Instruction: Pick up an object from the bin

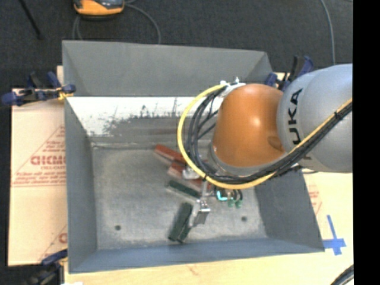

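Note:
My gripper (203, 208) reaches down from under the orange cover, right of the middle of the bin floor. Its metal tip is at the upper end of a dark green oblong block (180, 224) that lies slanted toward the front wall. Just up and left of the tip lies a second dark green flat piece (183, 189). A small teal and green thing (229, 198) sits to the right of the tip, partly under the arm. I cannot make out whether anything is held.
Two red-brown pieces (168, 153) (176, 170) lie behind the green ones, toward the back wall. The arm and its orange cover hide the right rear part of the floor.

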Available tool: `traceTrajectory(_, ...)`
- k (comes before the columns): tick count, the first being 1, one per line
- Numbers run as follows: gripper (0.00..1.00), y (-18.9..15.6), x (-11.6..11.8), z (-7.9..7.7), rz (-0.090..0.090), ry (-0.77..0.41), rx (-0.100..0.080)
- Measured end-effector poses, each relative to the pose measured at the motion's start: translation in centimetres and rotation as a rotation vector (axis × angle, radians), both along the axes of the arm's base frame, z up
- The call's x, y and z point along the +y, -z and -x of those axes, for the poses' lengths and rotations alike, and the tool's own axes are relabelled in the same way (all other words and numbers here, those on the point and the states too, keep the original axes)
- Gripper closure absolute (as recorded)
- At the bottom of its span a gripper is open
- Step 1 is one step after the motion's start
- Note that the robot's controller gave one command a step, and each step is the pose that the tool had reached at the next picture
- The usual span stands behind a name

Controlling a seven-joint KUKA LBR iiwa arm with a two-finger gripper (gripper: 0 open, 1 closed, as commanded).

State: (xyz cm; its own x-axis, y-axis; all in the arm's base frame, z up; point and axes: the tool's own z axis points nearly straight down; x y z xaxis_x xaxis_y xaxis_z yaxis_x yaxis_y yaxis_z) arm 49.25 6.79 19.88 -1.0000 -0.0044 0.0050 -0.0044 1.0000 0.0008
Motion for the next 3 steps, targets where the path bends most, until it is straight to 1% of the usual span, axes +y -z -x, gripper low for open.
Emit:
traceTrajectory(1, 0.0, -0.3, 0.0, -0.2, 0.0, 0.002, -0.007)
traceTrajectory(2, 0.0, 4.7, -0.2, 0.0, -0.001, -0.047, -0.015)
traceTrajectory(3, 1.0, 12.4, -1.3, -2.7, -0.002, -0.41, -0.016)
